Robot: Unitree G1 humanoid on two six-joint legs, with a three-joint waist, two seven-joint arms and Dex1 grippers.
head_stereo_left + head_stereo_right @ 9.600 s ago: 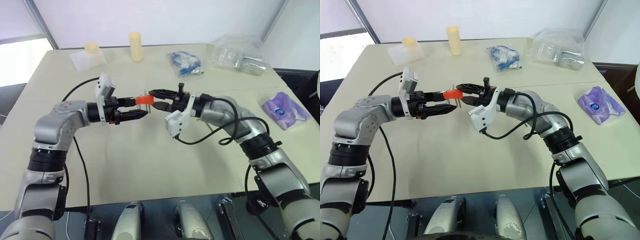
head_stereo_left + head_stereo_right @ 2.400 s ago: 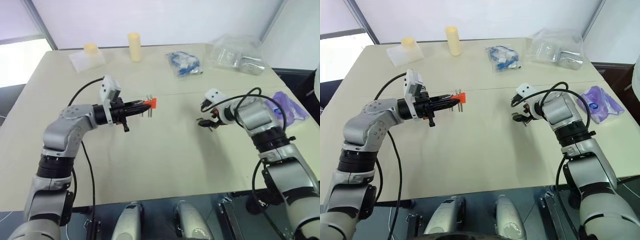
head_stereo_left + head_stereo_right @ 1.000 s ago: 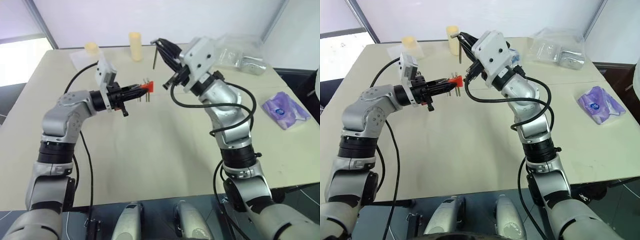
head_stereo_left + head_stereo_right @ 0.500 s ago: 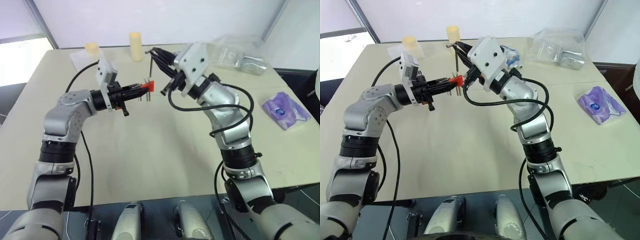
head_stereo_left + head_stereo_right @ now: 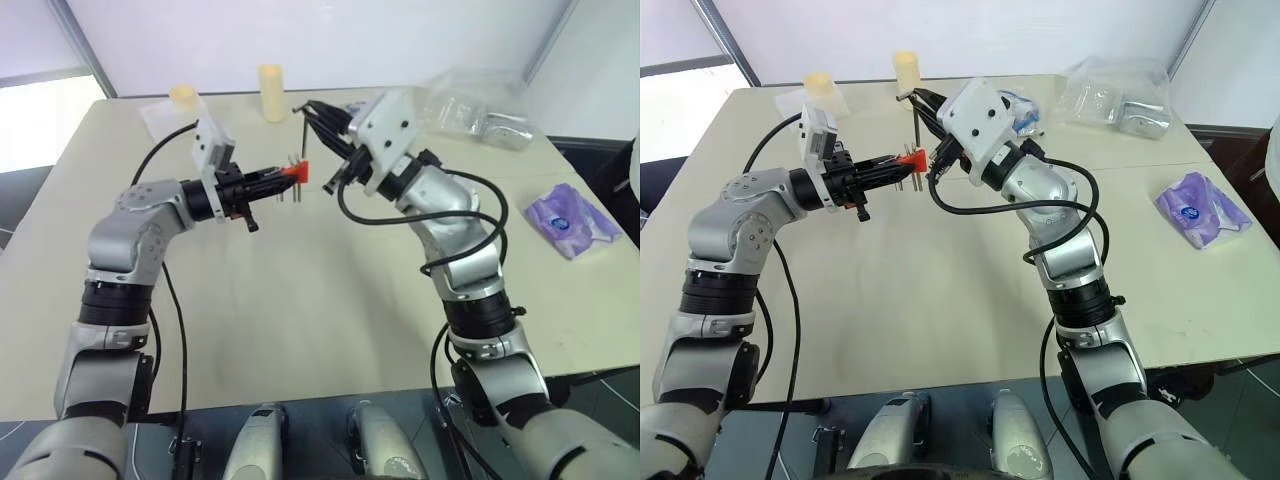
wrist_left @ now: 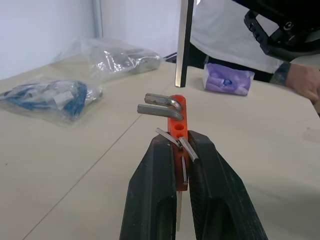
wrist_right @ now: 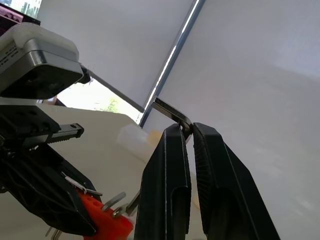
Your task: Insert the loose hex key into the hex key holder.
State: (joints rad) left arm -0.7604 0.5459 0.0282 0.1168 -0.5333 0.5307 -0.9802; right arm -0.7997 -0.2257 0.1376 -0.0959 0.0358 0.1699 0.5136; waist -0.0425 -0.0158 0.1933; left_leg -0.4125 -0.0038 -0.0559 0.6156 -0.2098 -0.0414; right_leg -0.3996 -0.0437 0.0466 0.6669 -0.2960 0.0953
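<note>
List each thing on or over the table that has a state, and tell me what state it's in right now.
left gripper: shut on the hex key holder.
hex key holder: held above the table, prongs hanging down.
right gripper: shut on the loose hex key.
loose hex key: upright, tip just above the holder, not yet inserted.
purple packet: lying on the table.

Small red-orange plastic hex key holder [image 6: 178, 131]: lower half hidden between the left end effector's [image 6: 182, 147] black fingers [image 6: 155, 200]. Thin dark grey L-shaped loose hex key [image 6: 184, 42]: upper length cut off at 12 o'clock in the left wrist view; in the right wrist view its long leg is hidden behind the right end effector's [image 7: 190, 129] fingers [image 7: 167, 180]. Person's hand [image 6: 306, 82]: cut off at 3 o'clock.
</note>
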